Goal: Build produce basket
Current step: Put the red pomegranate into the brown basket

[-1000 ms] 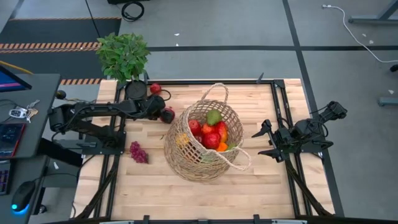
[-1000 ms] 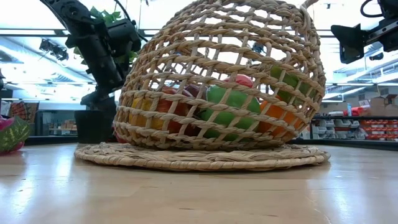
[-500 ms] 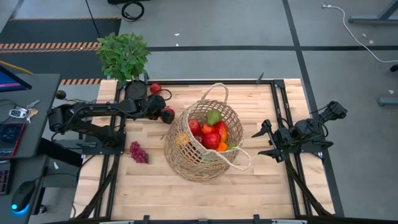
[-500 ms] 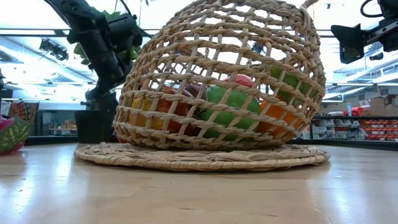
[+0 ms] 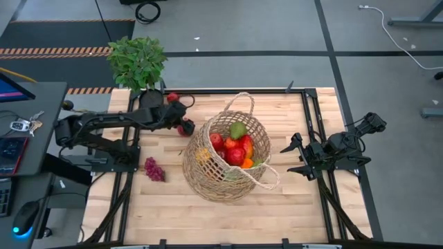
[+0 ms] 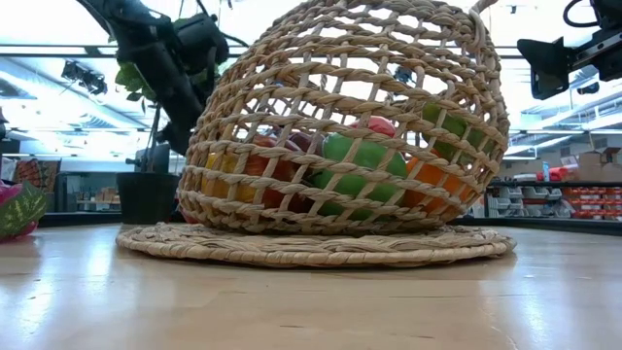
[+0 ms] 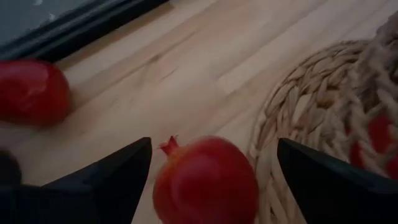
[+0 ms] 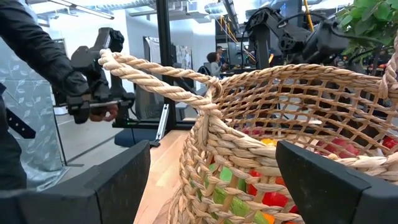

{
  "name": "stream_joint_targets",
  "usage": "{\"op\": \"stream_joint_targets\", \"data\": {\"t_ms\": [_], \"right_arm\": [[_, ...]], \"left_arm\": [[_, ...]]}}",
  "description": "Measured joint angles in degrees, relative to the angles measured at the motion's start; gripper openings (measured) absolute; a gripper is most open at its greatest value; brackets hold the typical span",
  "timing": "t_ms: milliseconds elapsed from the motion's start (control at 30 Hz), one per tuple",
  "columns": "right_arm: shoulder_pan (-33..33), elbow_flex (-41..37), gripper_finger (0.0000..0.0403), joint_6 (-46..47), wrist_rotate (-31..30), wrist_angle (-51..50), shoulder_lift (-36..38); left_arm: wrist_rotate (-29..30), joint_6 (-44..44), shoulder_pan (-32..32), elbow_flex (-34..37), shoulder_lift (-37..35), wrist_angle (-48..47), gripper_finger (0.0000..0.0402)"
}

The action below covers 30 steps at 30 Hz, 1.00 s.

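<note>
High view: our left gripper (image 5: 181,119) hovers spread over a pomegranate (image 5: 187,128), upper left of the wicker basket (image 5: 208,181); our right gripper (image 5: 293,155) waits released, right of centre.

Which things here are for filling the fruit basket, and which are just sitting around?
For the job:
- wicker basket with fruit inside
- pomegranate between the left gripper's open fingers
- red fruit by the table's far edge
- purple grapes

Just sitting around:
- potted plant
- keys on the side desk
- right gripper, waiting at the table's right edge
</note>
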<state>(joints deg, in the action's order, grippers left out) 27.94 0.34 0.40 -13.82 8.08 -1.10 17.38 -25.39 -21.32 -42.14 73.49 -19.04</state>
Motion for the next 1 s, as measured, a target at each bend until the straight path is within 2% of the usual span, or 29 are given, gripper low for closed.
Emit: {"op": "stream_joint_targets", "data": {"t_ms": [200,433,767,1000], "right_arm": [[0.0,0.0,0.035,0.0,0.0,0.0,0.0],[0.0,0.0,0.035,0.0,0.0,0.0,0.0],[0.0,0.0,0.035,0.0,0.0,0.0,0.0],[0.0,0.0,0.035,0.0,0.0,0.0,0.0]], "left_arm": [[-2.2,0.5,-1.3,3.1,2.9,5.4,0.0355],[-4.3,0.4,-1.0,3.8,7.1,5.7,0.0355],[-5.8,-2.6,-1.0,3.6,7.7,2.9,0.0353],[-9.4,-3.8,-1.0,3.6,7.5,0.5,0.0327]]}}
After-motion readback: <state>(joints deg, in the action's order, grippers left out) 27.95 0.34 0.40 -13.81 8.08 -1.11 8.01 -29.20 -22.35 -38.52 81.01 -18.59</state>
